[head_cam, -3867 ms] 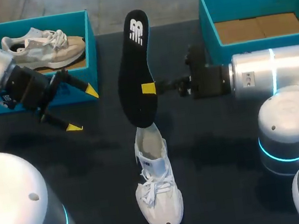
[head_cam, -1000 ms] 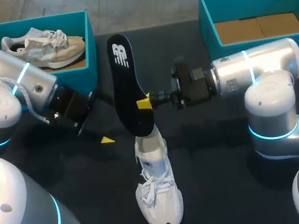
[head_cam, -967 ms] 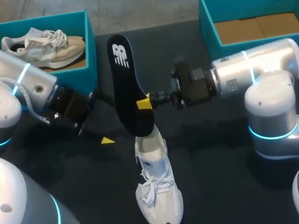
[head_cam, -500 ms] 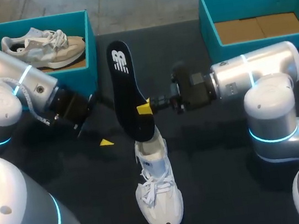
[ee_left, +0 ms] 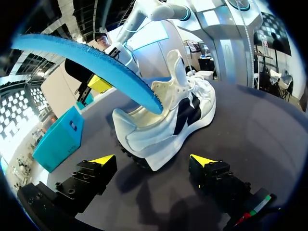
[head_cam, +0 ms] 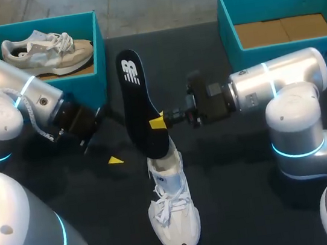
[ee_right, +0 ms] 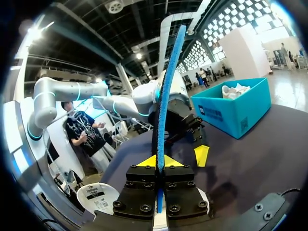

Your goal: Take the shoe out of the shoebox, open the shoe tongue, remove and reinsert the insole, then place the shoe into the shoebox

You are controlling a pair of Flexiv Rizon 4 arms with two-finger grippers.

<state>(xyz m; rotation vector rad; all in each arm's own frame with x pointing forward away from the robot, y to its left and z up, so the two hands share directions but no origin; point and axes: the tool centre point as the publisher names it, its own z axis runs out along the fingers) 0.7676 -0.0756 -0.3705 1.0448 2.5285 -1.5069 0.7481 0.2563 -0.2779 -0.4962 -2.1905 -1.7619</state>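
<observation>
While the head view is giving you the insole (head_cam: 135, 99) only as a black face standing over the white shoe (head_cam: 174, 212), the left wrist view is showing its blue underside slanting down, the low end dipping into the shoe's heel opening. Your right gripper (head_cam: 158, 122) is pinching the insole's edge, fingers almost together on the thin foam; the right wrist view is showing that edge rising straight from between the yellow tips. Your left gripper (ee_left: 153, 161) is hanging wide open and holding nothing, low over the table (head_cam: 231, 210), the shoe's heel just ahead of its spread fingers and clear of them. The shoe is lying mid-table, well apart from both boxes. The left shoebox (head_cam: 99, 64), holding a second shoe (head_cam: 44, 51), is sitting just behind your left arm; the right shoebox (head_cam: 227, 28), cardboard floor showing, is sitting behind your right arm. Dark tabletop is lying open on both sides of the shoe.
</observation>
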